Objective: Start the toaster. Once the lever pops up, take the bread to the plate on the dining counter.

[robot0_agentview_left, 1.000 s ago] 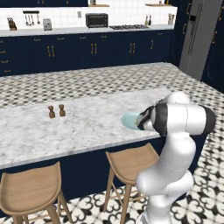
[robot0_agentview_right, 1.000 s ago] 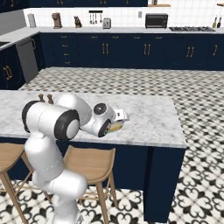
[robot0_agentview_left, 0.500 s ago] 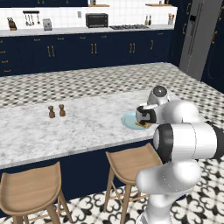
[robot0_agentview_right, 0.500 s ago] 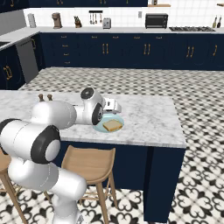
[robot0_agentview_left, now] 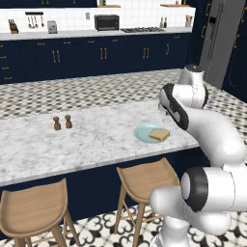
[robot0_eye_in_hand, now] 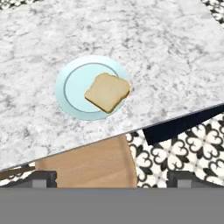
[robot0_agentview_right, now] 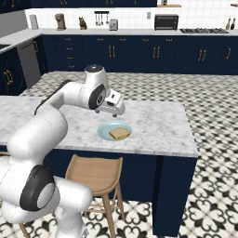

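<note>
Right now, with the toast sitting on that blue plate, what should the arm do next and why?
Probably just back away and stop: the bread already lies on the plate on the dining counter, and the gripper hangs open above it, holding nothing.

Bare marble lying open all around the plate, two shakers standing well apart leftward, stools sitting below the dining counter edge

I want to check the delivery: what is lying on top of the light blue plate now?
One slice of bread lies flat on the plate, toward one side, its edge reaching the rim. The plate surface beneath the slice is covered, so it cannot be seen.
</note>
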Robot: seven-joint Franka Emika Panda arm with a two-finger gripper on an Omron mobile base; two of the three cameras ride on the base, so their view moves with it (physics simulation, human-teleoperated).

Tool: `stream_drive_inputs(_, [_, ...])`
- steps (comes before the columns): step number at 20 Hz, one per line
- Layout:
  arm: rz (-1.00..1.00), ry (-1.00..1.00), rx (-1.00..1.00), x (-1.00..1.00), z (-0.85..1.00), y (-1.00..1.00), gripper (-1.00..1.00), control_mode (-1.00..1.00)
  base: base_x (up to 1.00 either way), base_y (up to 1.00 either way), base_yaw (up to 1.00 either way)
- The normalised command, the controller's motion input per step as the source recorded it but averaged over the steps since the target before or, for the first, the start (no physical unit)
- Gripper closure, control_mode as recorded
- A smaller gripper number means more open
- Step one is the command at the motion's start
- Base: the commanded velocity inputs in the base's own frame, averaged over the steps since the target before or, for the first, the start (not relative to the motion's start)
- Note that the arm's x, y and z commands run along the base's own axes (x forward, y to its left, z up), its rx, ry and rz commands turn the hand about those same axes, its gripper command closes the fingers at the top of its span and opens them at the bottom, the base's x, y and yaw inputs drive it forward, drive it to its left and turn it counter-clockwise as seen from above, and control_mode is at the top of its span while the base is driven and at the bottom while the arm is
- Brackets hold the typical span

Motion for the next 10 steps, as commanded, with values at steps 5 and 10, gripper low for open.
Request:
stream_drive_inputs(5, [-0.16, 0.16, 0.18, -1.00, 0.67, 0.00, -1.00, -1.00, 0.00, 0.00, 0.00])
stream_drive_inputs(10, [-0.15, 0.04, 0.06, -1.00, 0.06, 0.01, -1.00, -1.00, 0.00, 0.00, 0.00])
